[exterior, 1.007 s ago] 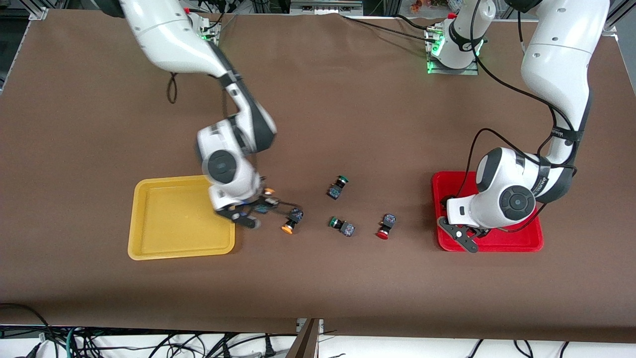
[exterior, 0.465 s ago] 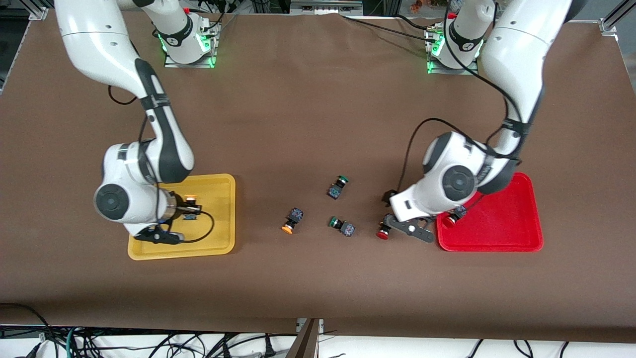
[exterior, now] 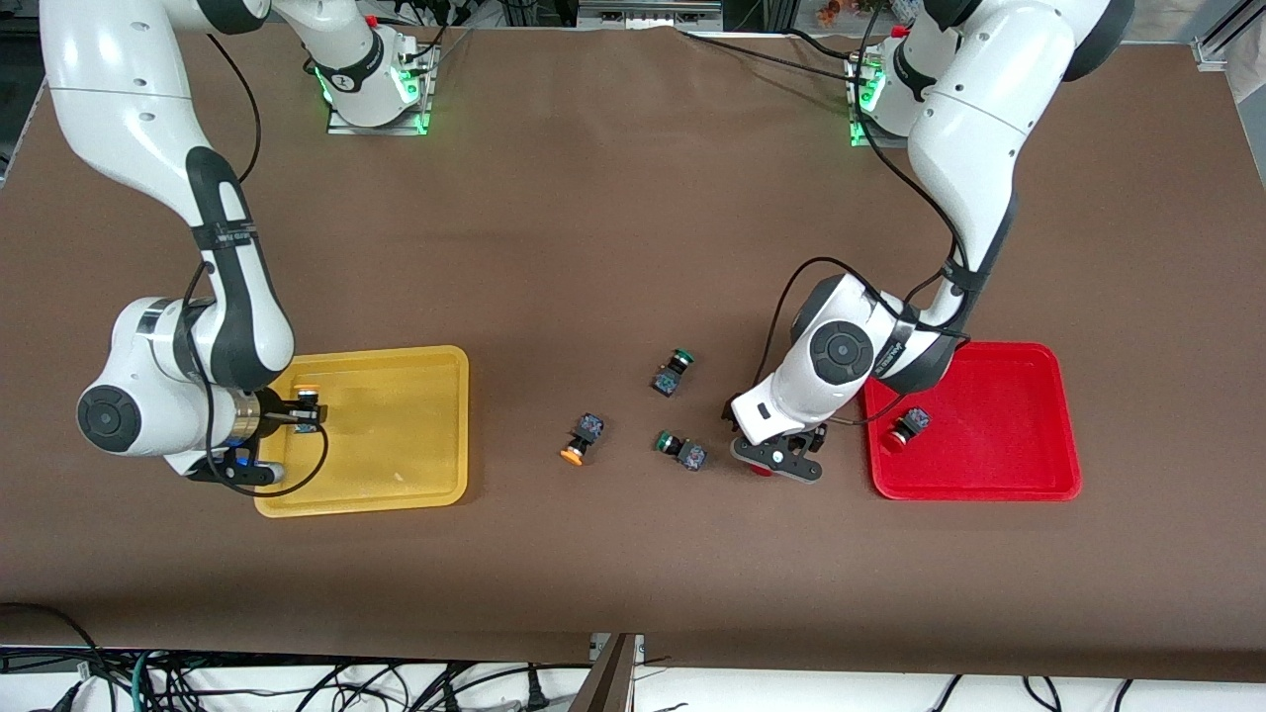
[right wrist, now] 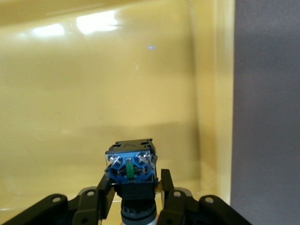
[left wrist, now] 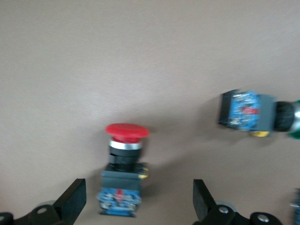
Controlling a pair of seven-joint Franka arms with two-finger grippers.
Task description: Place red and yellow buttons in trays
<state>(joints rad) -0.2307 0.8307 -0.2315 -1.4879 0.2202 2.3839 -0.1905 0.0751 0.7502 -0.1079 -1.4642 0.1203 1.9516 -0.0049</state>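
Note:
My right gripper [exterior: 297, 413] is shut on a yellow button [exterior: 309, 403], held low over the yellow tray [exterior: 396, 435] near its end edge. The right wrist view shows the button's blue terminal end [right wrist: 130, 168] between my fingers [right wrist: 167, 185] above the tray floor [right wrist: 117, 93]. My left gripper [exterior: 776, 460] is open just over a red button [exterior: 760, 470] lying on the table. In the left wrist view that button [left wrist: 123, 173] lies between my spread fingertips [left wrist: 75, 199]. Another red button [exterior: 905, 430] lies in the red tray [exterior: 999, 435]. A second yellow button [exterior: 582, 438] lies mid-table.
Two green-capped buttons lie mid-table, one [exterior: 673, 371] farther from the front camera and one [exterior: 680, 447] between the loose yellow button and my left gripper. The nearer one shows in the left wrist view [left wrist: 253, 111]. Brown cloth covers the table.
My right arm carried a yellow button from mid-table to over the yellow tray. My left arm left a red button in the red tray and moved over the red button on the table.

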